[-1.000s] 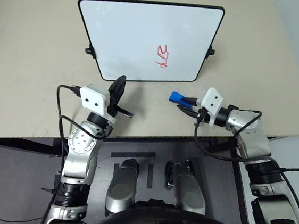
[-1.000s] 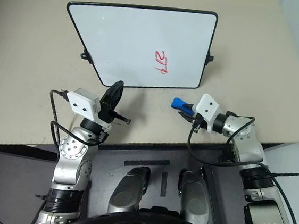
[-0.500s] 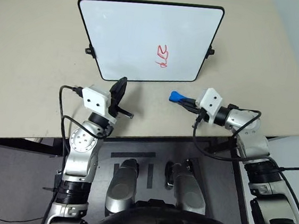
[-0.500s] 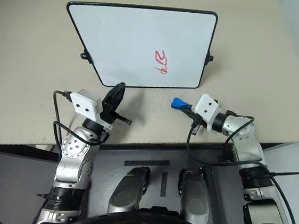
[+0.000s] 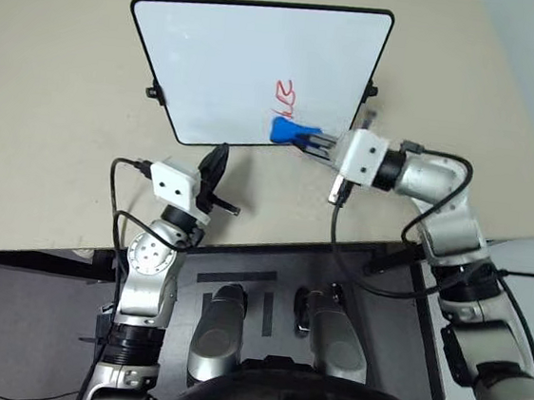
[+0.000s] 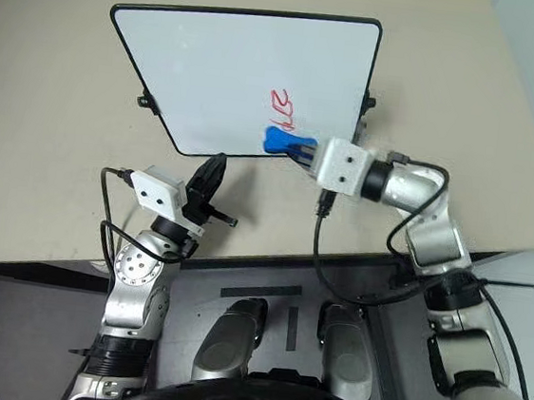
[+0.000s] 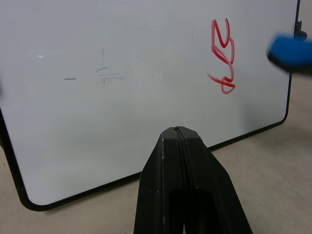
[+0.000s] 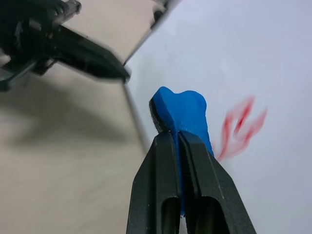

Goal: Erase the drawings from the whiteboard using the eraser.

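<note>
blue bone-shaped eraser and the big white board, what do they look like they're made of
Blue bone-shaped eraser: looks like matte moulded foam or soft plastic, with a darker, possibly felt, layer along one edge.
Large white rectangular whiteboard: a smooth, glossy coated panel, judging by its soft sheen, with a thin black frame, probably plastic.

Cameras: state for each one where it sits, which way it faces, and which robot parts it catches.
Left and right eye views: on the head, looking forward and down at the glossy white black-framed whiteboard on the beige table; both arms show.
Left wrist view: along the shut left gripper toward the red loopy scribble.
Right wrist view: along the right gripper, shut on the blue bone-shaped eraser.
Shared: all views show board, scribble and eraser.
</note>
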`<control>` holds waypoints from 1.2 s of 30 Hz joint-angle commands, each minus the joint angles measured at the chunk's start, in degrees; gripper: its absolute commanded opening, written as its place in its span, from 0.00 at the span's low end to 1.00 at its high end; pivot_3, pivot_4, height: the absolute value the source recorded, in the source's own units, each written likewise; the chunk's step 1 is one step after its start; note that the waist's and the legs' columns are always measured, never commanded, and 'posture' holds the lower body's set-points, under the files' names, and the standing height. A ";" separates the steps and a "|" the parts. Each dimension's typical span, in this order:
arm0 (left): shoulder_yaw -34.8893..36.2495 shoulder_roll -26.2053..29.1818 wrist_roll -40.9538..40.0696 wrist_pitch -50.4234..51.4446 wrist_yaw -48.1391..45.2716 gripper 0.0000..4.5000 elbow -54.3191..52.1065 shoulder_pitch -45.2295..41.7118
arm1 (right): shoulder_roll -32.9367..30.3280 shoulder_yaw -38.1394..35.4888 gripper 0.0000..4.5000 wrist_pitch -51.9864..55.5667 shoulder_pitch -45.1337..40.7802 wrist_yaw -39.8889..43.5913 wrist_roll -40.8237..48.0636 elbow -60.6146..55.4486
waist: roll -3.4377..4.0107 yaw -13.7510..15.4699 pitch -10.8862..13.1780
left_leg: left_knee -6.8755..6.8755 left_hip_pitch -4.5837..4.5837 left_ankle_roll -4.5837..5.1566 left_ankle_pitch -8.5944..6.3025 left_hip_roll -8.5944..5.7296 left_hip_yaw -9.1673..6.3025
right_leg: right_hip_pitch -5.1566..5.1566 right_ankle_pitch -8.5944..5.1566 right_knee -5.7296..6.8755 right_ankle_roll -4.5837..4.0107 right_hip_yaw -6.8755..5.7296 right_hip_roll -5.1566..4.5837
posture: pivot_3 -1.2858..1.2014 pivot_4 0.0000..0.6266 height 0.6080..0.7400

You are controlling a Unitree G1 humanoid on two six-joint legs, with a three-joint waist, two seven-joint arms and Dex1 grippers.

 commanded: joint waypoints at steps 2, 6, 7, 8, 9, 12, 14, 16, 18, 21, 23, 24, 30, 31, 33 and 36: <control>-0.02 -0.11 0.15 0.71 0.81 0.00 -3.53 -1.00 | 0.44 2.08 0.00 -13.68 -4.61 -6.52 -7.79 11.66 | 0.00 0.43 0.00 | 0.00 -0.02 0.00 0.00 0.00 -0.03 | 0.00 0.00 0.00 0.00 -0.04 -0.05 | 0.52 0.24 1.00; -0.08 -0.26 0.29 1.65 1.58 0.00 -4.74 -1.18 | 0.56 4.49 0.00 -23.97 -10.59 -16.58 -17.36 25.21 | 0.02 0.37 0.01 | 0.00 -0.06 0.01 -0.01 -0.02 0.01 | -0.12 0.09 0.02 -0.03 -0.04 -0.13 | 0.52 0.24 1.00; -0.03 -0.30 0.34 1.79 1.75 0.00 -4.94 -1.19 | 0.58 4.80 0.00 -25.68 -11.69 -18.82 -19.07 27.60 | 0.02 0.38 0.01 | -0.02 -0.08 0.01 -0.02 -0.01 0.01 | -0.15 0.11 0.02 -0.04 -0.04 -0.14 | 0.52 0.24 1.00; 0.04 -0.32 0.39 1.91 1.91 0.00 -5.14 -1.17 | 0.78 4.91 0.00 -26.99 -12.84 -21.09 -20.46 30.01 | 0.02 0.37 0.01 | -0.02 -0.08 0.00 -0.03 -0.01 0.01 | -0.18 0.11 0.06 -0.04 -0.04 -0.14 | 0.52 0.24 1.00; 0.09 -0.34 0.42 2.02 2.02 0.00 -5.30 -1.13 | 0.85 5.12 0.00 -28.07 -13.94 -23.52 -22.17 32.08 | 0.02 0.37 0.01 | -0.04 -0.08 0.00 -0.04 0.00 0.01 | -0.19 0.11 0.08 -0.04 -0.05 -0.14 | 0.52 0.24 1.00; 0.09 -0.27 0.48 2.51 2.38 0.00 -5.90 -1.04 | 0.57 6.20 0.00 -30.71 -16.72 -29.95 -26.95 36.90 | 0.02 0.29 0.01 | -0.05 -0.08 -0.02 -0.06 0.01 0.01 | -0.26 0.12 0.14 -0.07 -0.04 -0.15 | 0.52 0.24 1.00; 0.05 -0.22 0.52 2.94 2.66 0.00 -6.36 -1.07 | 0.48 6.29 0.00 -31.97 -18.03 -33.90 -29.14 38.75 | 0.03 0.26 0.02 | -0.05 -0.08 -0.02 -0.07 0.01 0.00 | -0.29 0.15 0.18 -0.11 -0.04 -0.15 | 0.52 0.24 1.00; 0.00 -0.23 0.56 3.31 2.83 0.00 -6.76 -1.11 | 0.39 6.01 0.00 -33.07 -18.90 -37.18 -30.33 39.36 | 0.03 0.24 0.02 | -0.05 -0.08 -0.03 -0.07 0.01 0.00 | -0.30 0.21 0.22 -0.17 -0.04 -0.16 | 0.52 0.24 1.00; -0.03 -0.24 0.56 3.57 2.87 0.00 -6.98 -1.13 | 0.12 5.60 0.00 -33.72 -19.55 -40.36 -31.45 39.24 | 0.04 0.25 0.03 | -0.05 -0.08 -0.04 -0.08 0.01 0.00 | -0.33 0.29 0.24 -0.22 -0.04 -0.16 | 0.52 0.24 1.00; -0.25 -0.35 0.66 3.76 2.90 0.00 -7.04 -1.28 | -0.57 4.95 0.00 -33.79 -20.42 -45.54 -33.50 38.45 | 0.05 0.20 0.03 | -0.04 -0.08 -0.04 -0.08 0.02 0.00 | -0.39 0.42 0.23 -0.26 -0.04 -0.18 | 0.52 0.24 1.00; -0.49 -0.47 0.78 3.77 2.87 0.00 -7.01 -1.34 | -1.20 4.69 0.00 -33.49 -20.97 -48.58 -34.64 37.90 | 0.05 0.19 0.03 | -0.04 -0.08 -0.04 -0.08 0.02 0.00 | -0.39 0.47 0.23 -0.25 -0.04 -0.18 | 0.52 0.24 1.00; -0.55 -0.51 0.82 3.74 2.83 0.00 -6.96 -1.35 | -1.39 4.66 0.00 -33.33 -21.18 -49.51 -34.80 37.83 | 0.05 0.19 0.03 | -0.04 -0.08 -0.04 -0.08 0.02 0.00 | -0.39 0.47 0.22 -0.25 -0.04 -0.18 | 0.52 0.24 1.00; -0.29 -0.41 0.58 3.20 2.20 0.00 -5.97 -1.51 | -1.37 6.90 0.00 -32.66 -20.80 -49.63 -35.39 40.07 | 0.05 0.17 0.03 | -0.04 -0.09 -0.04 -0.07 0.17 0.03 | -0.39 0.47 0.17 -0.24 -0.04 -0.18 | 0.52 0.24 1.00; -0.23 -0.39 0.55 3.18 2.13 0.00 -5.89 -1.56 | -1.15 7.49 0.00 -32.74 -20.45 -48.77 -35.34 40.79 | 0.05 0.17 0.03 | -0.04 -0.10 -0.04 -0.07 0.26 0.07 | -0.39 0.47 0.13 -0.24 -0.04 -0.18 | 0.52 0.24 1.00; -0.16 -0.37 0.52 3.18 2.05 0.00 -5.80 -1.68 | -0.52 8.40 0.00 -32.98 -19.60 -47.35 -35.05 42.27 | 0.05 0.14 0.03 | -0.04 -0.08 -0.04 -0.07 0.32 0.10 | -0.38 0.47 0.12 -0.24 -0.04 -0.17 | 0.52 0.24 1.00; -0.09 -0.34 0.52 3.24 2.04 0.00 -5.78 -1.83 | 0.19 9.87 0.00 -33.16 -18.70 -45.76 -35.40 44.39 | 0.05 0.05 0.03 | -0.04 -0.03 -0.05 -0.08 0.36 0.12 | -0.37 0.49 0.13 -0.26 -0.05 -0.17 | 0.52 0.24 1.00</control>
